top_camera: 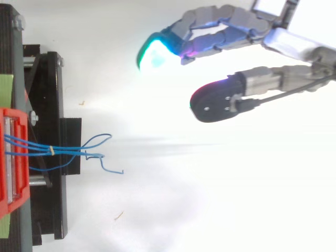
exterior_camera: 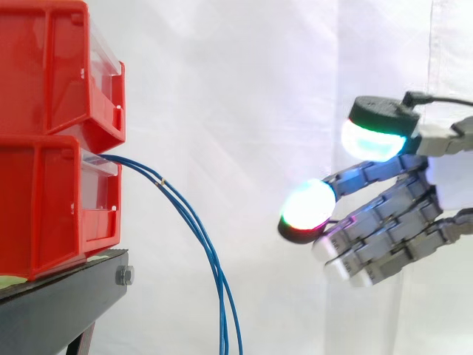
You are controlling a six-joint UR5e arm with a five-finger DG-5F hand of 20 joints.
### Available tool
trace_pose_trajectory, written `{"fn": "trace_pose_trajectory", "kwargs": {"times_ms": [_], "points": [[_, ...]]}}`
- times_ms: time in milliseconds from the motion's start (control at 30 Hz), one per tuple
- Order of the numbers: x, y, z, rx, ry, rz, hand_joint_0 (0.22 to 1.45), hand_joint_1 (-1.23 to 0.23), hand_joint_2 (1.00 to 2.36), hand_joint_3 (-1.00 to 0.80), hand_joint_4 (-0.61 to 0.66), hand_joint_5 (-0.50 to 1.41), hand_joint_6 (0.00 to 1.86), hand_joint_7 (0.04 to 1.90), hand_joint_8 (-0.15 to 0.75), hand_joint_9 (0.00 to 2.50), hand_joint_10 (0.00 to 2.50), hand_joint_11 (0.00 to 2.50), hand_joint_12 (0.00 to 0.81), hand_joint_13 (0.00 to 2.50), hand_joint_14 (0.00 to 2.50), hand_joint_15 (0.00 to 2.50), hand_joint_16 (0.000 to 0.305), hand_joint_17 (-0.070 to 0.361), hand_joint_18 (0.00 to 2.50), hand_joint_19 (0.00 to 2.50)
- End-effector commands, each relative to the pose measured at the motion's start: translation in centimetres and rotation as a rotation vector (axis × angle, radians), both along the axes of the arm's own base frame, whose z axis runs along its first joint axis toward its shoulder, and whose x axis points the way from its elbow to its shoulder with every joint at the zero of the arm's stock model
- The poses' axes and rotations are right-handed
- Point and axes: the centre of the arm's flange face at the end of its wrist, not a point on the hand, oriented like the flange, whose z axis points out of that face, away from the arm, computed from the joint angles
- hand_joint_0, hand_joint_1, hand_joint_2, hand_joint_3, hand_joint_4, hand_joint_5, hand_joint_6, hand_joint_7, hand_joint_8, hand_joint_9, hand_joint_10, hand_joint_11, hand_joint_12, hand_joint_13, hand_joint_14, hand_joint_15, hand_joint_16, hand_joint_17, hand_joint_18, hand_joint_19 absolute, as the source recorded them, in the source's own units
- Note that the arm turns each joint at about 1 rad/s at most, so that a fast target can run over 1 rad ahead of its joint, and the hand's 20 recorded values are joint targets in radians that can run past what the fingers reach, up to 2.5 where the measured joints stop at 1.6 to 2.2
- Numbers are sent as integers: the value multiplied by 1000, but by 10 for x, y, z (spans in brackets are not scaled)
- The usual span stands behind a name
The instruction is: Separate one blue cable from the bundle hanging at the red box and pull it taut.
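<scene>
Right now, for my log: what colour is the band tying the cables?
Pale yellow band, best in top view.

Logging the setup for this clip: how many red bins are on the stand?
2. The upper red bin sits on the lower red bin, which rests on the black stand. Blue cables leave the lower one.

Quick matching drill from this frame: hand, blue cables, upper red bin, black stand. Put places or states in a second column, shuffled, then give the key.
Things:
1. hand
2. blue cables
3. upper red bin
4. black stand

Places or states:
A. beneath both bins
B. hanging from the front of the lower red bin
C. open, fingers spread, apart from the cables
D. stacked on another bin

Pairs: 1-C, 2-B, 3-D, 4-A
</scene>
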Motion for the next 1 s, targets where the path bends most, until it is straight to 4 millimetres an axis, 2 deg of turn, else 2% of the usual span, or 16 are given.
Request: {"fn": "trace_pose_trajectory", "kwargs": {"times_ms": [0,200,267,300,400,500,700,967], "points": [[18,2,-1,0,-13,4,561,-619,1002,-470,181,-191,502,831,265,611,7,238,359,553,6,167,44,98,439,125],[21,5,0,-11,-29,8,562,-618,1002,-470,182,-190,502,831,266,610,7,229,360,555,7,181,44,98,448,132],[31,7,-24,-16,1,12,561,-619,1002,-469,183,-190,502,828,267,611,7,233,359,555,7,191,44,98,455,133],[36,6,-29,-10,2,11,561,-619,1002,-468,182,-190,502,826,268,612,7,241,360,557,7,192,44,99,455,138],[53,10,-32,16,-11,29,562,-618,1003,-471,183,-189,502,830,269,618,7,236,355,562,7,202,44,99,456,165],[56,11,-31,22,-15,42,562,-617,1002,-468,183,-188,502,830,269,623,7,243,352,574,9,215,44,99,465,188],[66,15,-47,26,-22,67,565,-619,1002,-467,189,-185,502,831,270,645,7,261,347,602,8,227,43,98,477,225],[72,18,-43,32,-69,80,571,-619,1002,-460,201,-179,503,835,274,698,8,304,345,661,9,268,43,96,525,260]]}}
